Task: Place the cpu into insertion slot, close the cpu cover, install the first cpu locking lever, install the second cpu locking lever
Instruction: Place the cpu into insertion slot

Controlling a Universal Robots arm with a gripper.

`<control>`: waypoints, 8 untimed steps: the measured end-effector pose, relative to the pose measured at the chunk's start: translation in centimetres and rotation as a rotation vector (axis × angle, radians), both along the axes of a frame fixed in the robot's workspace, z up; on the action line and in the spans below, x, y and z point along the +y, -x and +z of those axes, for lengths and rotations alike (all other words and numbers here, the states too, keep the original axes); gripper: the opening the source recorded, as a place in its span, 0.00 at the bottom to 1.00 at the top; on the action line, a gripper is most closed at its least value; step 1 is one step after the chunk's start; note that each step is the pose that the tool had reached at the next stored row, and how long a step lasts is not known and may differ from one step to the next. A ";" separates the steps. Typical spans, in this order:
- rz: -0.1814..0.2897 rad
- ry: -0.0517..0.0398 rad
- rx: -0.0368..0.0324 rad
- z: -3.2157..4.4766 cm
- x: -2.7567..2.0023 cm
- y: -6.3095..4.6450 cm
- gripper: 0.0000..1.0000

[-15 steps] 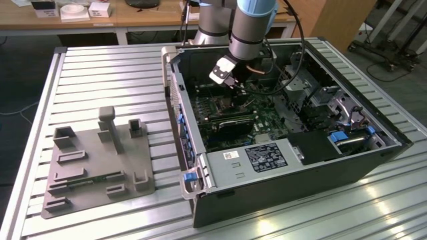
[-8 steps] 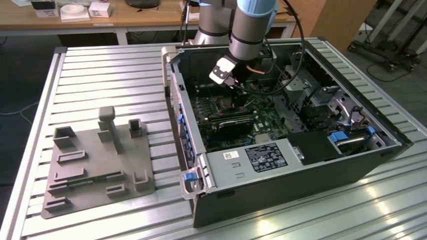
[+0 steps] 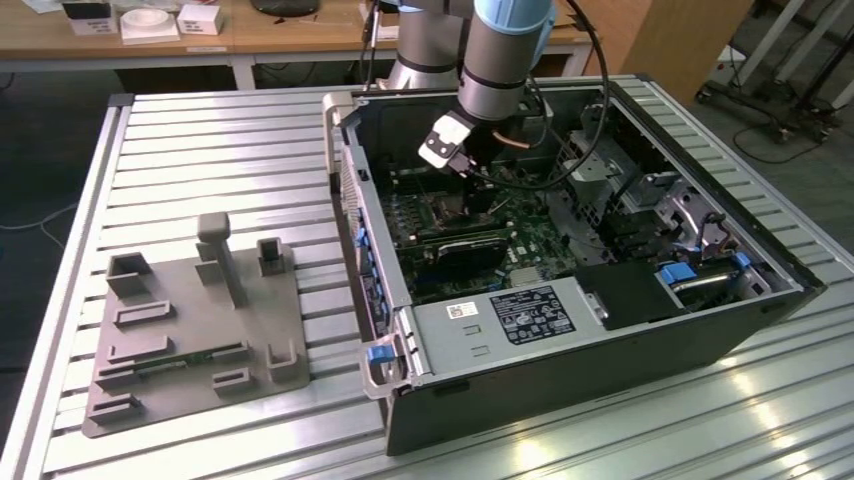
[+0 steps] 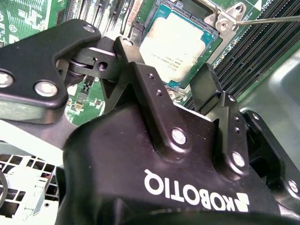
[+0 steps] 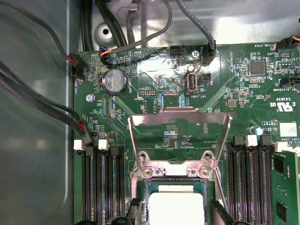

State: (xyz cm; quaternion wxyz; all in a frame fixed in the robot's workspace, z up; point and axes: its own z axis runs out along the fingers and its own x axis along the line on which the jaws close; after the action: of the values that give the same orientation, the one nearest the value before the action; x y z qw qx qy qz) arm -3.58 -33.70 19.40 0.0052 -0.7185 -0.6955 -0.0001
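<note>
Second wrist view showed the gripper [image 4: 165,63] open and empty, poised directly over the cpu [image 4: 180,42] lying in the insertion slot [image 4: 213,46]; the cpu cover [image 5: 178,117] stood raised along one slot edge.

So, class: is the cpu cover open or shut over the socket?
Open. In the first wrist view the cpu cover stands flipped back and the cpu lies uncovered in the insertion slot.
</note>
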 end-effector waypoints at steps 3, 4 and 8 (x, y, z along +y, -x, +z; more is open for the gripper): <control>0.000 0.0001 0.0001 0.11 0.00 0.0 0.67; 0.000 0.0003 0.0002 0.18 0.00 0.0 0.67; 0.000 0.0007 0.0006 0.56 0.00 0.0 0.67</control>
State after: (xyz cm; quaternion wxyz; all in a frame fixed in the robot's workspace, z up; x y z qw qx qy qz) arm -3.55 -33.70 19.96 0.0052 -0.7185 -0.6955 0.0004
